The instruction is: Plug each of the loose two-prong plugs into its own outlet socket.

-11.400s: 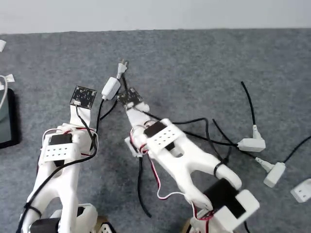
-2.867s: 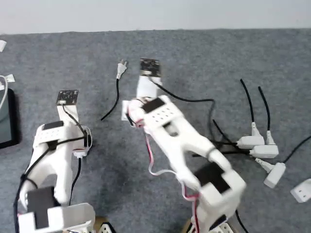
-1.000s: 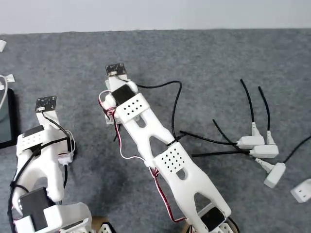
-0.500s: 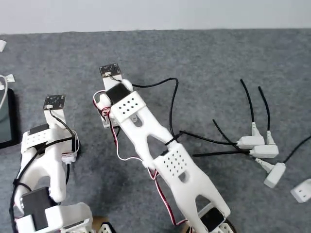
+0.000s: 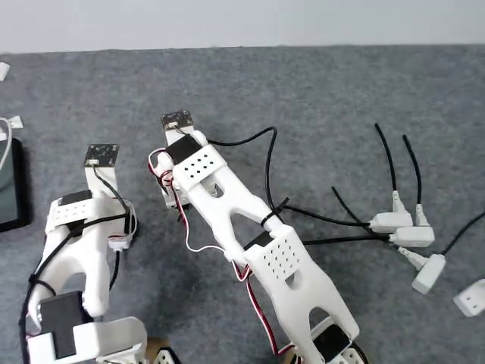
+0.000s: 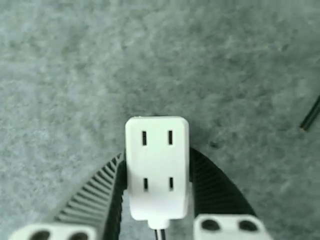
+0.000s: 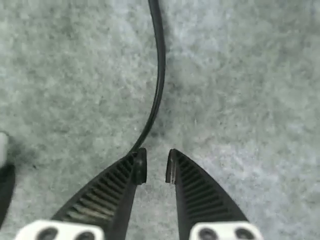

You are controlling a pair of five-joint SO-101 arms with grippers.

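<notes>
Trace thin black cord [image 7: 159, 75] along grey felt table cover [image 7: 250, 75] to its plug before closing. Set right gripper [image 7: 155, 167], tips narrowly apart with cord just beside one, astride plug body, not cord. Hold left gripper [image 6: 157, 172] clamped on white rectangular four-slot outlet socket [image 6: 156, 145], slotted face exposed. Right arm [image 5: 227, 205] stretched far forward, wrist low; left arm [image 5: 79, 235] bent, nearer base.

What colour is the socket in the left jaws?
The socket is white with four dark slots, clearest in the left wrist view.
</notes>
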